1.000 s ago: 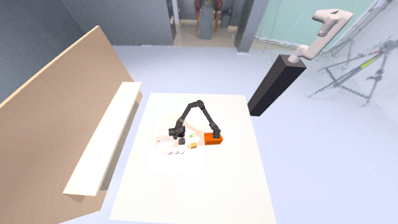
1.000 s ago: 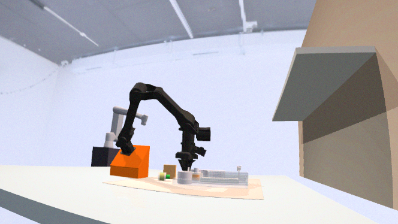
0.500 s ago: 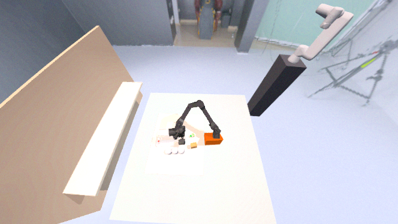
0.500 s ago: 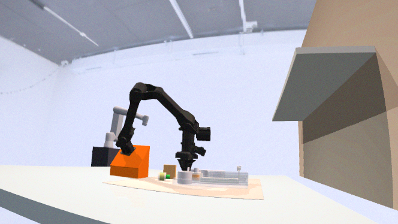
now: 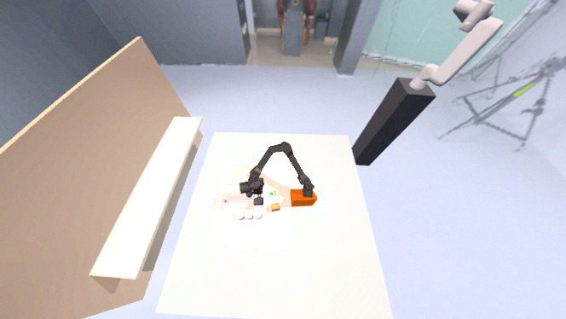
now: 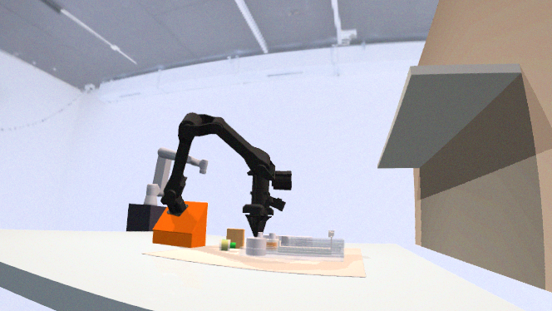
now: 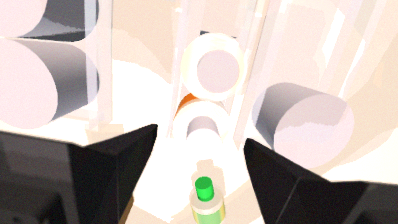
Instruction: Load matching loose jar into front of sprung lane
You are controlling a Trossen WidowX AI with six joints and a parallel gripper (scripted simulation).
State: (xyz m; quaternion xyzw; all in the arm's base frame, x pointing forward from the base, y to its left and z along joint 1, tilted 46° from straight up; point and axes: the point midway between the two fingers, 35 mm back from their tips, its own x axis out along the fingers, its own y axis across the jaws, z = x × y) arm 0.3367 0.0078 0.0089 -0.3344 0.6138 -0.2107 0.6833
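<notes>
Behind your counter [image 5: 273, 273] stands a big tan wall [image 5: 72, 171] with a white shelf [image 5: 145, 200]. On the counter lies a pale mat [image 6: 291, 266], and the black arm [image 6: 224, 137] bends over it from its orange base [image 6: 183, 226].

Look at the clear lane [image 7: 210, 60] in the wrist view. You can see 2 white jars standing in it in a row. The new jar [image 7: 202, 127] is in front, with an orange band showing at its side. The old jar [image 7: 214, 67] is right behind it, touching it.

Your gripper [image 7: 200, 145] hangs just over the new jar. Its jaws are spread apart on both sides and hold nothing.

3 grey jars [image 5: 248, 215] stand beside the lane. A small green-capped bottle [image 7: 205, 200] stands near the front.
</notes>
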